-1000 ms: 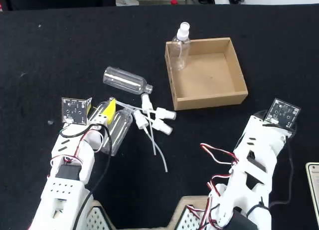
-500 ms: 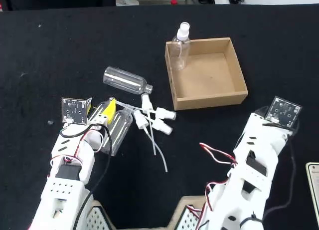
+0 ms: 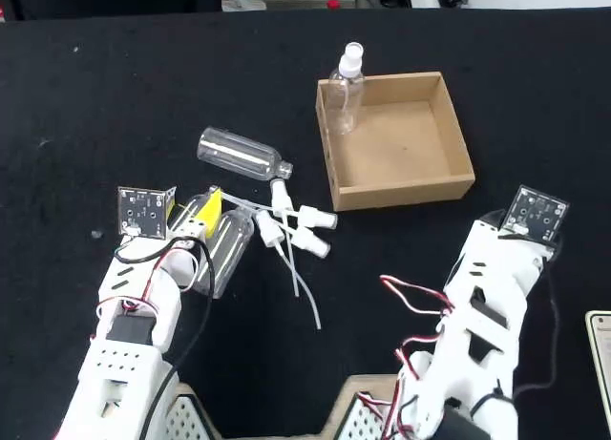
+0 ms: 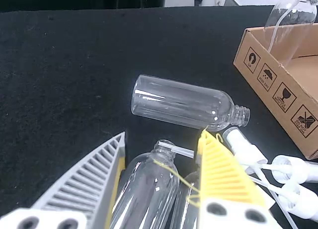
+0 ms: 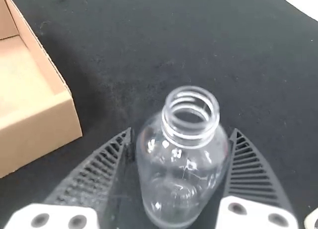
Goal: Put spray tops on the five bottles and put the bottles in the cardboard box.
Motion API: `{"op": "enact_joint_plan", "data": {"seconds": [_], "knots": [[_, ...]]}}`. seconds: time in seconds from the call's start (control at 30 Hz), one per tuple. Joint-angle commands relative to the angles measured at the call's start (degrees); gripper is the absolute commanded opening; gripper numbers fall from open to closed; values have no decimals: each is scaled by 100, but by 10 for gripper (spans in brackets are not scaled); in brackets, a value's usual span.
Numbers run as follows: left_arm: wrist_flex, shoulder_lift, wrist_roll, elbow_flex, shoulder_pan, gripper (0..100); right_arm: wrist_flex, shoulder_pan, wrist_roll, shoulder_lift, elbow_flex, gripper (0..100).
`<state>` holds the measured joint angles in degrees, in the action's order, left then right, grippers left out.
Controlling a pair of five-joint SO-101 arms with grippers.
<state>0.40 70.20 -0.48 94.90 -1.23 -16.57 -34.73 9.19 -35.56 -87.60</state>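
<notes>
My right gripper (image 5: 181,135) is shut on a clear bottle without a top (image 5: 190,120), held upright just off the near right corner of the cardboard box (image 3: 399,139). One bottle with a spray top (image 3: 347,87) stands in the box's far left corner. My left gripper (image 4: 161,139) is open, with its fingers on either side of the neck of a lying bottle (image 4: 146,187); a second bottle (image 4: 186,209) lies against it under the yellow finger (image 4: 223,174). Another topless bottle (image 3: 242,155) lies beyond. Several loose spray tops (image 3: 294,225) with thin tubes lie between the bottles and the box.
Black cloth covers the table (image 3: 115,96). A pale flat object (image 3: 601,337) sits at the right edge. Open cloth lies to the left of and behind the bottles, and to the right of the box.
The right arm's wrist swayed slightly right and then back left with the bottle. The left arm, the bottles and the spray tops stayed put.
</notes>
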Motion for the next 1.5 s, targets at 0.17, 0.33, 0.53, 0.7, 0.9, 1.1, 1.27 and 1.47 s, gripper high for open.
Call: {"op": "enact_joint_plan", "data": {"seconds": [0.17,0.33,0.53,0.7,0.9,1.1,1.27,1.47], "knots": [[-123,53,-70,-57,-84,230,-273,70,-44,-198,22,270],[-123,53,-70,-57,-84,230,-9,79,-44,-576,-66,270],[-123,53,-70,-57,-84,230,299,79,-44,-769,-75,269],[-123,53,-70,-57,-84,230,264,70,-26,-752,-163,171],[-123,62,-70,-57,-75,230,246,-255,-44,-778,-40,26],[-123,53,-70,-57,-84,230,343,-527,-53,-778,277,26],[-123,35,-70,-57,-110,230,2567,-492,-62,-1103,1174,26],[-123,35,-70,-57,-101,230,6646,273,-273,-2141,2949,26]]}}
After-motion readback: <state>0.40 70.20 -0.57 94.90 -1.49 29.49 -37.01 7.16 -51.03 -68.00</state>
